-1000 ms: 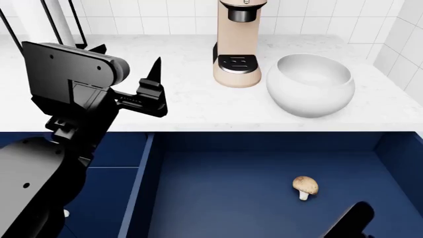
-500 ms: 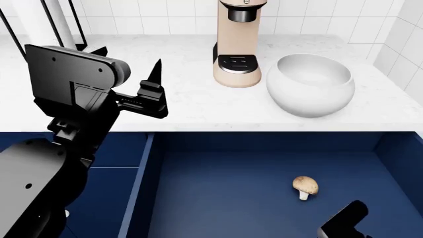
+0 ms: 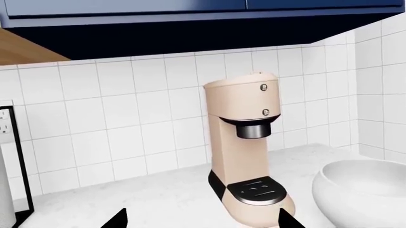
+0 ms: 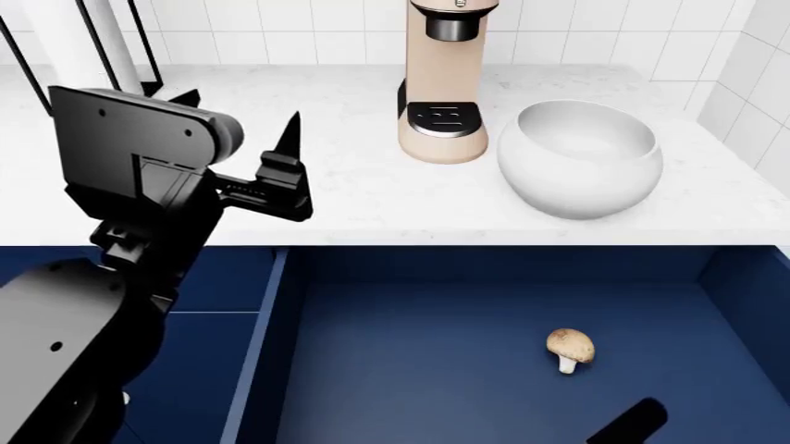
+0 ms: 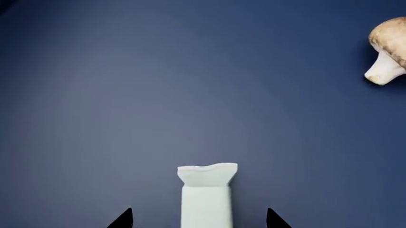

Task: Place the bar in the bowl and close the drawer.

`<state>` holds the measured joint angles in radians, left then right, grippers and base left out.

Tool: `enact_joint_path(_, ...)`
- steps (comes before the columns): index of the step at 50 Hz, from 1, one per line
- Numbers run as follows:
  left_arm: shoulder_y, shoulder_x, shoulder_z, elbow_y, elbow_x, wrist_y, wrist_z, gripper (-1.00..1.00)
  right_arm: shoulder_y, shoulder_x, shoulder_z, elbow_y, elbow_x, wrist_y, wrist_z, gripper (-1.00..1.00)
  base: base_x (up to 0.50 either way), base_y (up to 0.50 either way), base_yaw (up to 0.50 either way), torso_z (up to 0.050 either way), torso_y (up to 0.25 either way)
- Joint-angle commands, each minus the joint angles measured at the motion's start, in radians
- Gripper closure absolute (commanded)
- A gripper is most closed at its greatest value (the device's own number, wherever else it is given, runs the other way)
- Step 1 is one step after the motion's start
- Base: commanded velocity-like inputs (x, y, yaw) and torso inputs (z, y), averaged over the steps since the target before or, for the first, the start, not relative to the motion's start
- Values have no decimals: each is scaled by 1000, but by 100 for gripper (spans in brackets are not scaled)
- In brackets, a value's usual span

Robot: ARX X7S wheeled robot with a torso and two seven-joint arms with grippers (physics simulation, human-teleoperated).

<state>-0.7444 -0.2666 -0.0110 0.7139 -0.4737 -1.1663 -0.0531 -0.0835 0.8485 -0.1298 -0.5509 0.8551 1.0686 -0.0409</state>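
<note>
Bar (image 5: 206, 197) flat on drawer (image 5: 127, 95) floor, long axis 12-to-6, crimped end toward 12, between spread right gripper (image 5: 198, 219) tips, mushroom (image 5: 388, 52) at 2, left gripper (image 3: 201, 221) spread, empty.

Lower part of the bar (image 5: 206, 202) beyond the right wrist view's edge

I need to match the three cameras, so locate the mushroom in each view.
Head view: the mushroom lies on the drawer floor, lower right of centre, cap up.
Right wrist view: mushroom at the upper right edge, partly cut off, apart from the bar.
Left wrist view: not in it.
Shared landmark: the navy drawer floor, in the head and right wrist views.
</note>
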Motion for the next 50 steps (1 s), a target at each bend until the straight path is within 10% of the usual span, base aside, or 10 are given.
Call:
enact_joint_path(1,12,-4,8,-13,2,22,-2,-100,-2,-16,-32,52,-28,-28,-19,-100,0,0,0,0,0)
enact_joint_path(50,37,-12,22,-28,-14,58,-20,-100,2,-77,-126,239,-110,-121,-77,-100,0,0,0,0,0)
